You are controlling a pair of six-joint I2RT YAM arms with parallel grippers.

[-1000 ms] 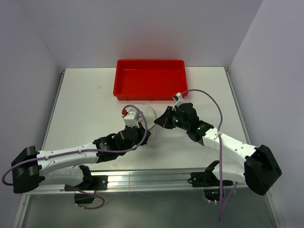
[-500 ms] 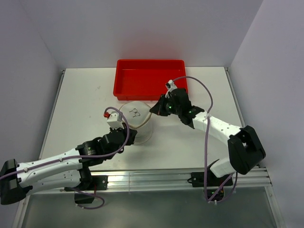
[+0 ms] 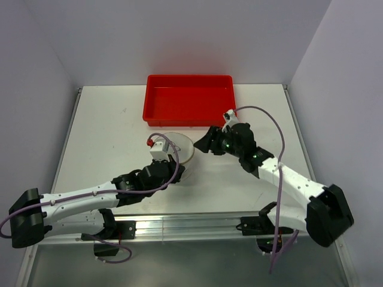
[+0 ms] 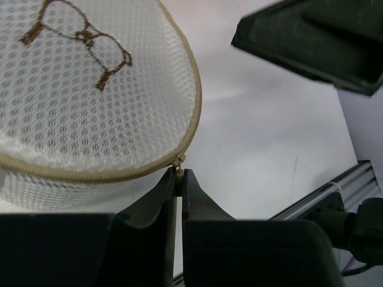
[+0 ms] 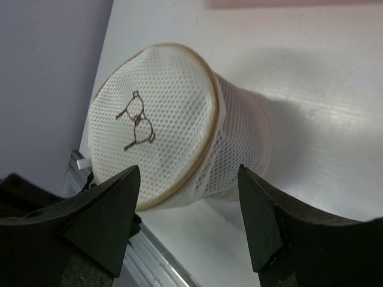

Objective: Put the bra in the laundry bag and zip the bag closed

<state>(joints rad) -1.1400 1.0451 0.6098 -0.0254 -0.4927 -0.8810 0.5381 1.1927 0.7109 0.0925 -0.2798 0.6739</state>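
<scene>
The laundry bag (image 3: 179, 145) is a round white mesh drum with a tan zip rim. It stands mid-table, and its lid with the dark bra drawing (image 5: 136, 122) faces up. My left gripper (image 4: 180, 174) is at the bag's near side, shut on the small zip pull (image 4: 179, 162) at the rim. In the top view my left gripper (image 3: 174, 168) sits just in front of the bag. My right gripper (image 3: 204, 145) hangs open just right of the bag, not touching it. In the right wrist view the bag (image 5: 161, 119) lies beyond the spread right gripper (image 5: 188, 173). The bra is out of view.
A red plastic tray (image 3: 147, 111) stands behind the bag at the table's back. An aluminium rail (image 3: 197, 224) runs along the near edge by the arm bases. One finger of the right gripper (image 4: 311, 36) hangs in the upper right of the left wrist view.
My right gripper, shut close to the bag's rim before, has opened. My left gripper swung left along the rim, then back right, staying shut.
</scene>
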